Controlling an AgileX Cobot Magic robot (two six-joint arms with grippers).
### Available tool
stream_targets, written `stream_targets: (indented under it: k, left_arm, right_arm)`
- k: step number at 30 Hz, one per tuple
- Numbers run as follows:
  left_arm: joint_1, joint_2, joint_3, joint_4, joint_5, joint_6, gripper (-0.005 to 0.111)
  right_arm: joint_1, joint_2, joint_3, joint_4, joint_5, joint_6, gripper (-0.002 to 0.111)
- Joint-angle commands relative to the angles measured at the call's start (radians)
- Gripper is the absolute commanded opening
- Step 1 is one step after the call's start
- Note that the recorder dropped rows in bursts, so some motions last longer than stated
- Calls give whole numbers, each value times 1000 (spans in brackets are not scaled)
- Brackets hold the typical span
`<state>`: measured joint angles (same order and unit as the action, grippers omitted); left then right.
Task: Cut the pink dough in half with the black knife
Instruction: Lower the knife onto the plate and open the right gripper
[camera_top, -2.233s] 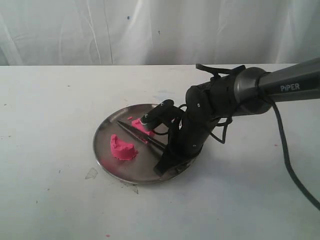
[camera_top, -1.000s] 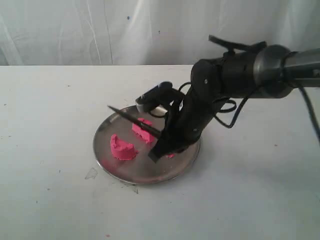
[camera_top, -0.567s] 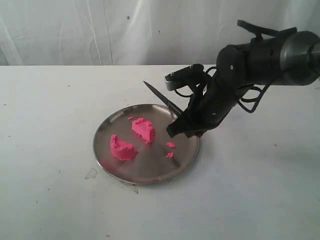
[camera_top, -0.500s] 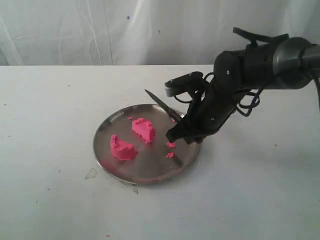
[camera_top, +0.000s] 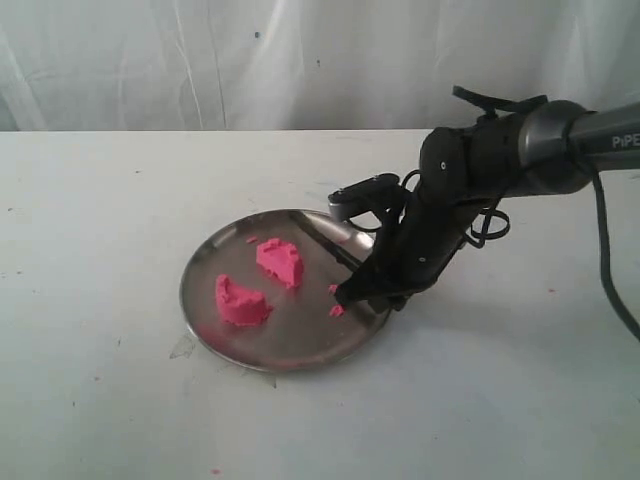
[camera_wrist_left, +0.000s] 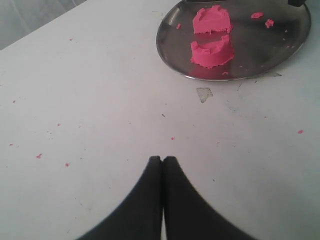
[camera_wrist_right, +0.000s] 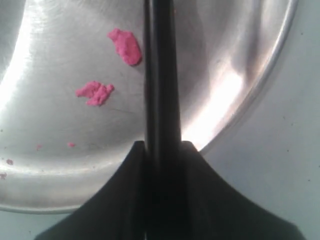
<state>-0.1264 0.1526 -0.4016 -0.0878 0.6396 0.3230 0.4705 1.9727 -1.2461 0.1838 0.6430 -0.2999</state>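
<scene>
Laying the knife down softly is judged to be the step in hand. The bright pink soft dough (camera_top: 279, 261) is seen in two rough chunks on the round shiny steel plate (camera_top: 300, 342), so the cut looks done. In the exterior view the chunks lie near each other on the left part of the plate, with a small gap between them.

The slim all-black knife (camera_wrist_right: 161, 75) is gripped in the black right gripper (camera_wrist_right: 162, 150), whose jaws are squeezed onto it from both sides. The blade is pointed across the right part of the plate, beside a few tiny pink crumbs (camera_wrist_right: 125, 46) and apart from both chunks. Whether the blade touches the steel cannot be told.

The black left gripper (camera_wrist_left: 162, 167) is held over the white table (camera_wrist_left: 90, 100), well apart from the plate. Its jaws are pressed together and nothing is between them.

To do it well, the knife should be lowered slowly and held flat, so that the plate is not knocked or tipped. The blade should be steered away from the chunks, so that no dough is squashed or dragged. The jaws should be opened only once the knife is resting on something.
</scene>
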Motion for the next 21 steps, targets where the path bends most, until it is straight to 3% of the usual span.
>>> stream_targets:
  k: [1, 6, 21]
  left_arm:
    - [1, -5, 4, -18, -4, -13, 0]
    - [1, -5, 4, -18, -4, -13, 0]
    - [1, -5, 4, -31, -4, -13, 0]
  right_arm:
    - [-3, 26, 3, 41, -19, -37, 5]
    - [-3, 24, 1, 44, -19, -37, 18]
    - [0, 3, -9, 100, -35, -82, 20]
